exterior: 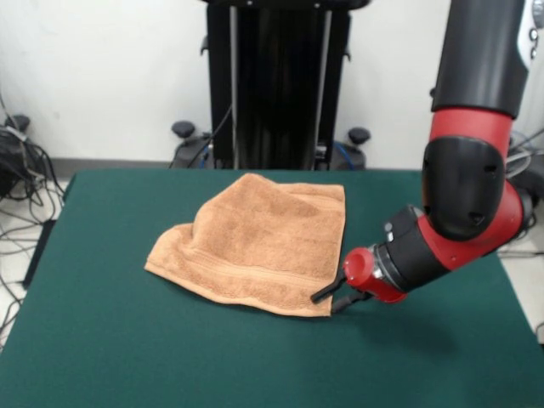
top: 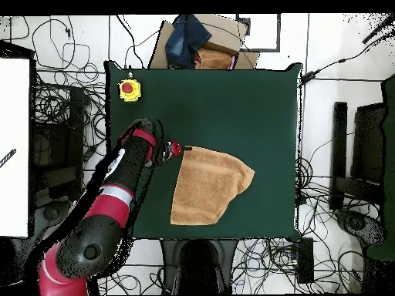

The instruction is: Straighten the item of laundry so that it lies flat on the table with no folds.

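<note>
One towel [exterior: 259, 246], one gripper [exterior: 330, 297] at its corner

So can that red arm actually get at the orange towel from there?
Probably yes. Its tool is already at the towel's corner on the table, with nothing in between; whether it grips is unclear.

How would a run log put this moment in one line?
gripper: at towel corner, grip unclear | towel: partly folded | table: green
</note>
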Controlling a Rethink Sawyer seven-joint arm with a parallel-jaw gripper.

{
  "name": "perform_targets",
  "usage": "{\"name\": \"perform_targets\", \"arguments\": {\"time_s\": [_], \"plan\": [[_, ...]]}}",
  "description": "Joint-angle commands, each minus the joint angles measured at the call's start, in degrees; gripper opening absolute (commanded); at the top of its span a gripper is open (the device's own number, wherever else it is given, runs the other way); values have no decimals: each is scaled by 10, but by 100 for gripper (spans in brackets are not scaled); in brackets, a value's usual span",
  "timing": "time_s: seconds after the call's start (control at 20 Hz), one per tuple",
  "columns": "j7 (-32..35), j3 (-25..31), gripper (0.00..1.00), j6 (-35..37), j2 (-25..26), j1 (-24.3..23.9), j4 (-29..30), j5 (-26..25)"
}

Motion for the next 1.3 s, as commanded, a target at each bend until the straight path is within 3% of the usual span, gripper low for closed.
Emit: {"name": "perform_targets", "arguments": {"time_s": [0.05,1.05,1.3], "plan": [[2,73,100,3,63,-30,56,-23],[-62,80,100,87,76,-41,39,-24],[-45,76,100,90,83,-43,28,-22]]}}
